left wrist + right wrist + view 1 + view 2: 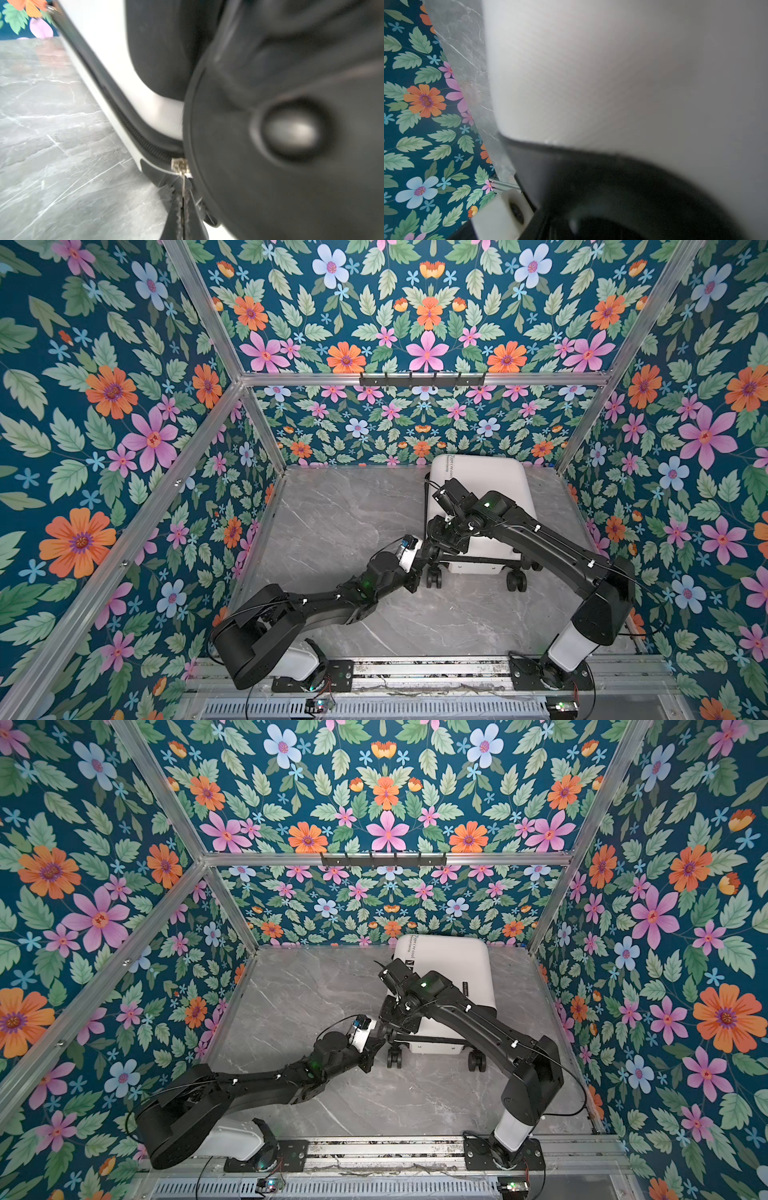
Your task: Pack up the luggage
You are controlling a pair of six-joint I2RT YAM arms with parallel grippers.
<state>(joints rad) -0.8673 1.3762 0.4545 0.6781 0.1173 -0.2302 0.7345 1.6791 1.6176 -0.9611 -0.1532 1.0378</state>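
Reaching in from the near edge of a grey marble tabletop (332,522), the left arm (316,605) stretches toward the middle. There the left gripper (183,197) is clamped tight on the thin metal zipper pull (183,185) at the near-left corner of the luggage (494,481). The silver slider (180,165) sits just past its fingertips, beside a black spinner wheel (291,145) that fills much of the blurred left wrist view. The right arm (561,547) bends in from the near right and crosses above the case, with the right gripper (445,538) lowered at the case's left edge, just beyond the left one. Whether its jaws are apart or closed cannot be told from any view. The white hard-shell luggage lies flat with its lid down on the far right part of the table, wheels (516,583) pointing near, its far end close to the back wall and black lettering (411,946) at its far-left corner. The black zipper band (124,116) runs along its left side toward the far wall. Floral wallpaper (415,427) — blue, with orange and pink blooms — encloses the scene
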